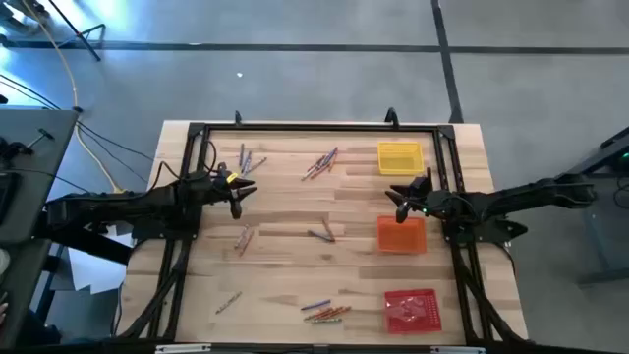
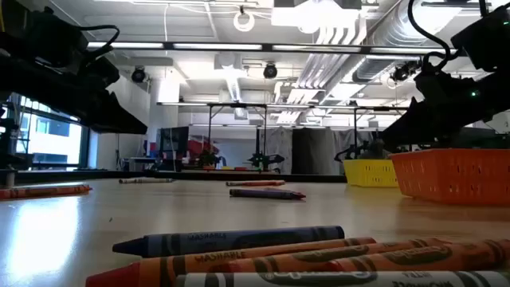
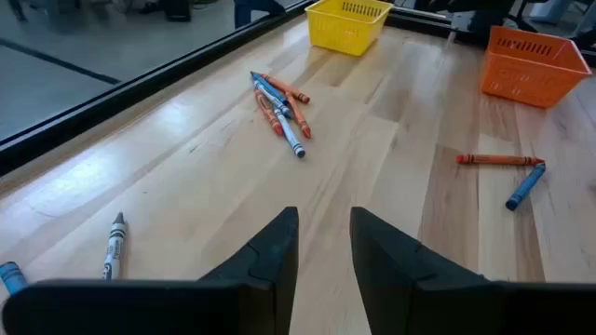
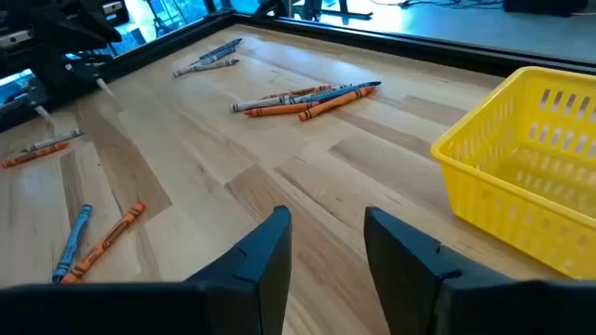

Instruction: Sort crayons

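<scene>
Spreading wide, the wooden counter carries three baskets along its right side: yellow basket, orange basket, red basket. Both arms hover above it, the left end effector and right end effector each released and empty. Crayons lie scattered in small clusters across the counter.

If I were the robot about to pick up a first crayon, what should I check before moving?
1. Left gripper empty, jaws apart: ok.
2. Right gripper empty, jaws apart: ok.
3. Thin wax crayons lie loose on the wooden table, reachable: ok.
4. Yellow square mesh tray, orange square mesh tray and red square mesh tray upright: ok.
5. Trays empty: cannot tell.
</scene>
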You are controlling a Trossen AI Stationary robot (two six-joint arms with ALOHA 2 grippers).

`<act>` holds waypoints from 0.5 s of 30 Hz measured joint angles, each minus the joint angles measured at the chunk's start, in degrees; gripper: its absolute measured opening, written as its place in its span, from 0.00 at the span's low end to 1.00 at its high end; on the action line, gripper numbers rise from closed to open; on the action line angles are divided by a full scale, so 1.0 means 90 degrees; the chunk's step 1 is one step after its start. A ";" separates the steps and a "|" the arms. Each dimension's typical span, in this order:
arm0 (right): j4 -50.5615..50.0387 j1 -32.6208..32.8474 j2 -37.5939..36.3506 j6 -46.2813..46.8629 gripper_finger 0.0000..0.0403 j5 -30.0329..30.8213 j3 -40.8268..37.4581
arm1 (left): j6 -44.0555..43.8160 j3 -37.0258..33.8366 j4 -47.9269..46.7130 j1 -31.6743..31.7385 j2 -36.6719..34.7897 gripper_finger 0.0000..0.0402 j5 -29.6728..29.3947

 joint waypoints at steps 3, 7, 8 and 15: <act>0.0000 -0.0001 0.0000 0.0001 0.33 0.0000 0.0000 | 0.0002 0.0000 0.0001 0.0001 0.0000 0.22 0.0000; 0.0000 -0.0002 0.0000 0.0000 0.33 0.0000 0.0000 | 0.0002 0.0000 0.0001 0.0000 0.0000 0.22 0.0000; 0.0000 -0.0002 0.0000 0.0002 0.33 0.0000 0.0000 | 0.0002 0.0000 0.0001 -0.0001 0.0000 0.22 0.0000; 0.0009 -0.0002 0.0000 0.0053 0.33 0.0000 0.0000 | -0.0161 0.0000 0.0001 0.0001 0.0000 0.22 -0.0002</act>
